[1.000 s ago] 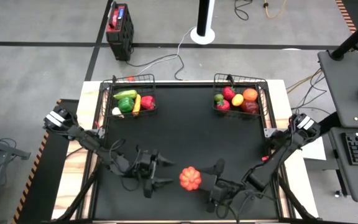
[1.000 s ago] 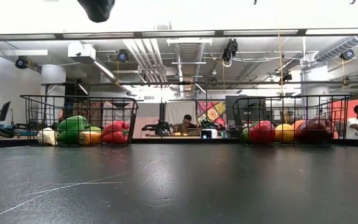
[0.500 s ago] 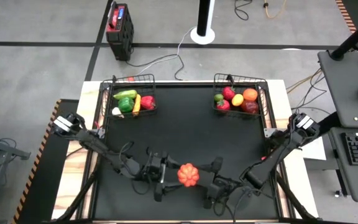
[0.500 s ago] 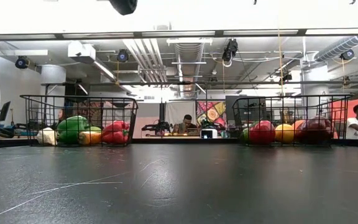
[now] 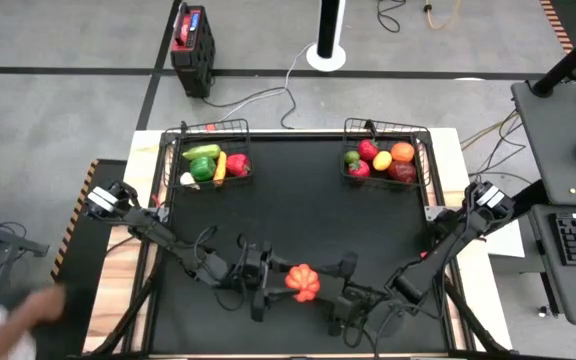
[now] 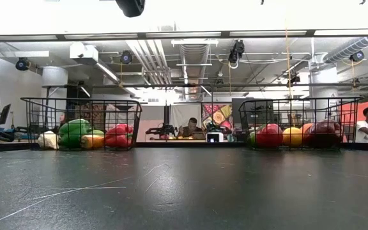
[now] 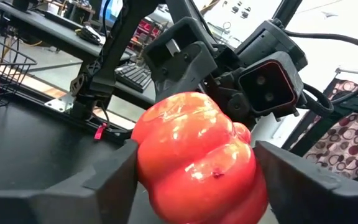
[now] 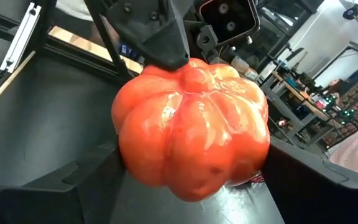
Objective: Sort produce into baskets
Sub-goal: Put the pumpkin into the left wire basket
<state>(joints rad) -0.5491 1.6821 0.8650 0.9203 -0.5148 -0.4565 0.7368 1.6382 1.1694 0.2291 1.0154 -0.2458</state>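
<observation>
1. At the near edge of the black table (image 5: 308, 215), an orange-red toy pumpkin (image 5: 303, 283) sits between the two grippers, roughly at the table's middle from left to right.
2. The left gripper (image 5: 268, 284) comes in from the left; in the left wrist view its two dark fingers (image 7: 107, 180) stand on either side of the pumpkin (image 7: 197, 158), close against it. Whether they are pressing it or only bracketing it cannot be told.
3. The right gripper (image 5: 340, 285) reaches in from the right. In the right wrist view its fingers (image 8: 86, 177) flank the pumpkin (image 8: 191, 127) and lie against its sides, so it looks closed around the pumpkin; the other arm's finger touches the far side of the pumpkin there.
4. At the near left corner of the high view, off the table, a blurred part of a person (image 5: 8, 320) shows.
5. The middle of the table is bare black surface.
6. At the far left stands a dark wire basket (image 5: 240, 130) holding green pieces, a yellow one, a red one and a white one; the low view shows the same basket (image 6: 130, 105) with its produce.
7. At the far right stands the second wire basket (image 5: 420, 135), with red, orange, yellow, green and dark red pieces; it also shows in the low view (image 6: 353, 102).
8. Beyond the table, the low view shows a seated person (image 6: 191, 126) in the middle of the room and another person (image 6: 366, 124) at the right.
</observation>
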